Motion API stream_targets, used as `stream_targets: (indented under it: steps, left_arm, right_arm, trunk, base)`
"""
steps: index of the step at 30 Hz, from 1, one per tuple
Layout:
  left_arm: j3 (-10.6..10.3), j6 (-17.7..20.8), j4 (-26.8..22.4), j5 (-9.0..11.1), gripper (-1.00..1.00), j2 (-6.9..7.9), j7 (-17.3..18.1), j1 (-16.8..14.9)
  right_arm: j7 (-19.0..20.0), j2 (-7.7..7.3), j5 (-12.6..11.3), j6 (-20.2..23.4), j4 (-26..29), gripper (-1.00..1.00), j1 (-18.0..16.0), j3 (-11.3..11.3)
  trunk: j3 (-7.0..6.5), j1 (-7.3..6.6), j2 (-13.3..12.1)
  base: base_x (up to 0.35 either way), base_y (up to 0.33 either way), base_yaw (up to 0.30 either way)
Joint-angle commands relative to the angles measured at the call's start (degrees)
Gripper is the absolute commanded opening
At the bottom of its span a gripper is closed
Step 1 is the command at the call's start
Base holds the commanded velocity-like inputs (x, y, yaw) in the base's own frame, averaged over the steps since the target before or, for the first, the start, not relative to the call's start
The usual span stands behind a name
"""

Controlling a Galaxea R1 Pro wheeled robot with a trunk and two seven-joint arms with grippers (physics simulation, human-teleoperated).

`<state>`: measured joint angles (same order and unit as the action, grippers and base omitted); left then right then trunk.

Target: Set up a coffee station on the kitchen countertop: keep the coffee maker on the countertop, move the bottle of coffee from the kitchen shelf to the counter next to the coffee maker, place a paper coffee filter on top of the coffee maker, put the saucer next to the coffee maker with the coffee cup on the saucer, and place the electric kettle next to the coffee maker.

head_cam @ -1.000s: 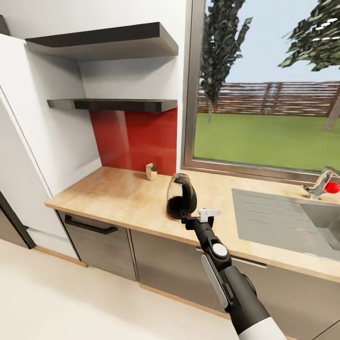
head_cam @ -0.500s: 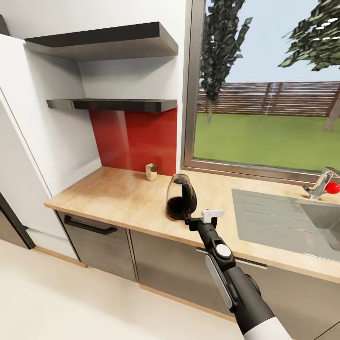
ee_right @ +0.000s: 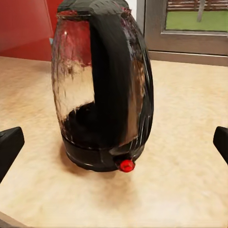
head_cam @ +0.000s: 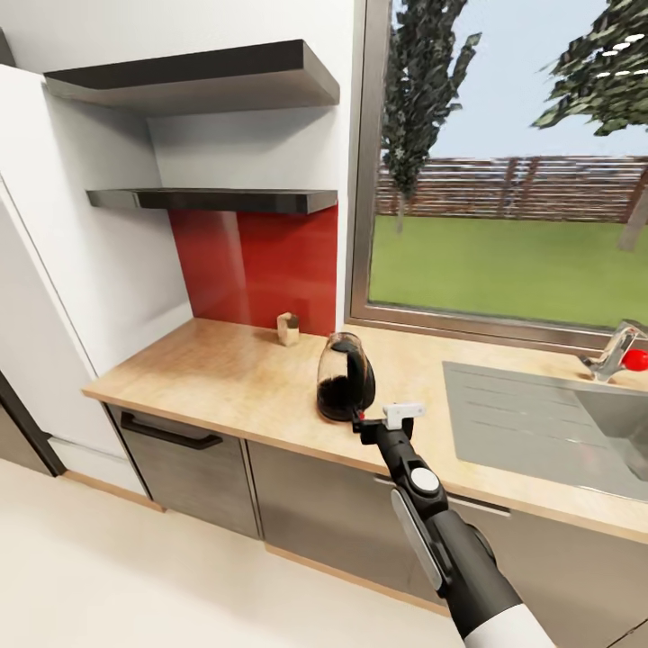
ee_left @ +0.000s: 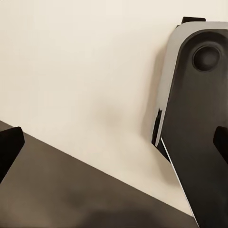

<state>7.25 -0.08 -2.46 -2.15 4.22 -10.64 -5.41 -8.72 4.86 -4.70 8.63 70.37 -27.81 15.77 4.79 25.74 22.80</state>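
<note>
Wooden worktop (head_cam: 225,378) runs along the wall, with grey cupboard doors under it and a pale floor in front.

Nearest of all is the right arm, black and white, reaching up toward the front edge of the worktop. Its right gripper (head_cam: 382,418) sits just above that front edge. In the right wrist view the two dark fingertips (ee_right: 9,145) stand wide apart, one on each side, and they hold nothing. The left gripper (ee_left: 114,145) points down at the pale floor, next to a dark and grey part of the robot. Its tips are far apart too and nothing is between them.

Just past the right gripper stands the electric kettle (head_cam: 345,377). It is upright on the worktop, close to the front edge, with clear sides, a black handle and a small red button (ee_right: 126,165) low down. The gripper is near it but not touching.

Farther back, near the back edge by the red wall, sits a small tan block (head_cam: 288,328). A steel sink (head_cam: 540,423) is set in the worktop off to the right, with a tap (head_cam: 616,349) at its far corner. Two dark shelves (head_cam: 216,198) hang on the wall above. A big window (head_cam: 504,171) shows grass, trees and a fence.
</note>
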Motion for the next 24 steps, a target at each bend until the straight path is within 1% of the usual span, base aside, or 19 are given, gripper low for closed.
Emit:
stream_targets:
  steps: [1, 5, 9, 12, 17, 24]
  left_arm:
    - [0.4, -0.01, -0.01, -0.23, 1.0, -0.04, -0.08, -0.04]
    - [0.4, -0.01, 0.0, -0.23, 1.0, -0.04, -0.08, -0.04]
    - [0.4, -0.01, 0.0, -0.23, 1.0, -0.01, -0.08, -0.04]
    - [0.4, -0.01, -0.04, -0.23, 1.0, -0.03, -0.08, -0.04]
    - [0.4, -0.09, -0.16, -0.23, 1.0, -0.08, -0.08, -0.04]
    - [0.4, -0.1, -0.17, -0.23, 1.0, -0.09, -0.08, -0.04]
  right_arm:
    - [-0.42, -0.03, -0.49, 0.25, 0.06, 1.0, -0.06, 0.14]
    - [-0.42, -0.03, -0.45, 0.23, -0.03, 1.0, -0.06, 0.2]
    - [-0.42, -0.06, -0.41, 0.2, -0.15, 1.0, -0.06, 0.22]
    - [-0.42, -0.04, -0.5, 0.21, -1.37, 1.0, -0.06, 0.18]
    - [-0.42, -0.03, -0.57, 0.16, -2.98, 1.0, -0.06, 0.14]
    - [-0.42, -0.03, -0.58, 0.16, -3.04, 1.0, -0.06, 0.14]
  trunk:
    - [0.13, 0.05, 0.12]
    - [0.13, 0.05, 0.12]
    - [0.13, 0.05, 0.12]
    - [0.13, 0.05, 0.12]
    - [0.13, 0.05, 0.12]
    - [0.13, 0.05, 0.12]
  base:
    - [0.129, 0.0, 0.0]
    - [0.158, 0.008, 0.0]
    - [0.267, 0.08, 0.0]
    - [0.218, 0.068, 0.0]
    - [0.074, 0.011, 0.0]
    - [0.042, 0.0, 0.0]
